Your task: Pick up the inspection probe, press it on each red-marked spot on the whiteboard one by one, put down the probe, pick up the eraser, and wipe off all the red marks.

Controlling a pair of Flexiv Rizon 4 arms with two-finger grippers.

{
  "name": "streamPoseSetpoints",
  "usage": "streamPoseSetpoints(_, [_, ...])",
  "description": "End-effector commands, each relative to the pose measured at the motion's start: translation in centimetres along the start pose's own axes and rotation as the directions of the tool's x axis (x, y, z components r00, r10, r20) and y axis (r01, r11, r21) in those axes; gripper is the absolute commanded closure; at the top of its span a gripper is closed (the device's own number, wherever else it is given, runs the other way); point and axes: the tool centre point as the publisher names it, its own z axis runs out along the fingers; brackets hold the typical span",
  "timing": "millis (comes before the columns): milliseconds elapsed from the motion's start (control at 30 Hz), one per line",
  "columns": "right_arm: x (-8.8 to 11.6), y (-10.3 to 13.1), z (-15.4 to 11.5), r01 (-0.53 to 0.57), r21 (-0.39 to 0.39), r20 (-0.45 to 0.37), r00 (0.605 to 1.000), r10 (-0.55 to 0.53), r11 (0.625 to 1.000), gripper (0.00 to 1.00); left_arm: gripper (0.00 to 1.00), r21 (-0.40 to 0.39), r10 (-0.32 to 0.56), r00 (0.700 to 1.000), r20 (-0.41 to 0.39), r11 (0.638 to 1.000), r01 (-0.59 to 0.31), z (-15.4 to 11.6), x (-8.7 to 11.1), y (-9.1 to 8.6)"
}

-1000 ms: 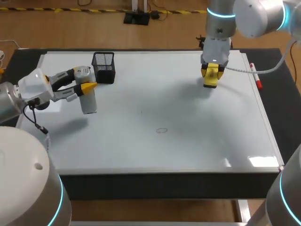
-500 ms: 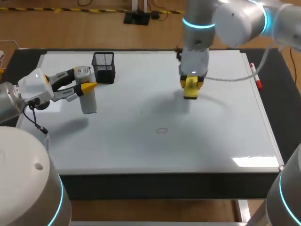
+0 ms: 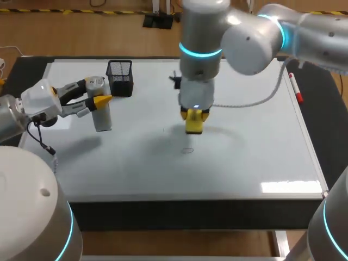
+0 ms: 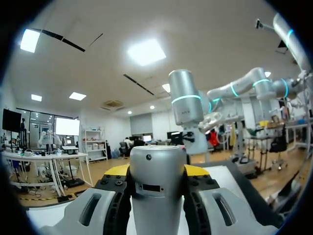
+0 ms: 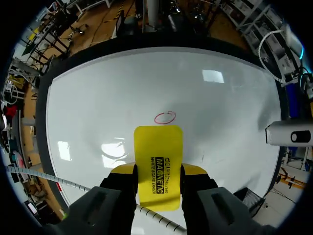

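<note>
The right gripper [image 3: 194, 120] is clamped tight on the yellow eraser [image 5: 158, 152], over the middle of the whiteboard [image 3: 255, 152]. A little red ring [image 5: 165, 118] sits just past the eraser, toward the near edge. By the left edge, the left gripper [image 3: 97, 93] squeezes the silver probe [image 3: 103, 120], beside a black mesh cup [image 3: 120, 77] near the far left corner.

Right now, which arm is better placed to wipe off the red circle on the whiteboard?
Right. Its hand holds the yellow eraser just short of the red circle; the left hand holds the probe off by the mesh cup.
</note>
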Motion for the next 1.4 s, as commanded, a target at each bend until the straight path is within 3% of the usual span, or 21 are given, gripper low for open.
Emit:
streamPoseSetpoints(33, [-1.8, 1.9, 1.0, 0.016, 0.051, -0.001, 1.0, -0.016, 0.999, 1.0, 1.0, 0.001, 0.001, 1.0, -0.001, 1.0, -0.001, 0.0, 0.0, -0.1])
streamPoseSetpoints(267, [-3.7, 4.8, 2.0, 0.063, 0.054, 0.03, 0.997, -0.064, 0.997, 1.0, 1.0, 0.001, 0.001, 1.0, -0.001, 1.0, -0.001, 0.0, 0.0, -0.1])
streamPoseSetpoints(567, [-4.8, 6.3, 3.4, 0.1, 0.028, 0.033, 0.994, -0.101, 0.995, 1.0, 1.0, 0.001, 0.001, 1.0, -0.001, 1.0, -0.001, 0.0, 0.0, -0.1])
streamPoseSetpoints(867, [-5.2, 6.7, 5.1, 0.133, 0.02, 0.029, 0.991, -0.134, 0.991, 1.0, 1.0, 0.001, 0.001, 1.0, -0.001, 1.0, -0.001, 0.0, 0.0, -0.1])
streamPoseSetpoints(1400, [-4.3, 6.2, 6.7, 0.138, -0.017, 0.016, 0.99, -0.138, 0.99, 1.0, 1.0, 0.001, 0.001, 1.0, -0.001, 1.0, -0.001, 0.0, 0.0, -0.1])
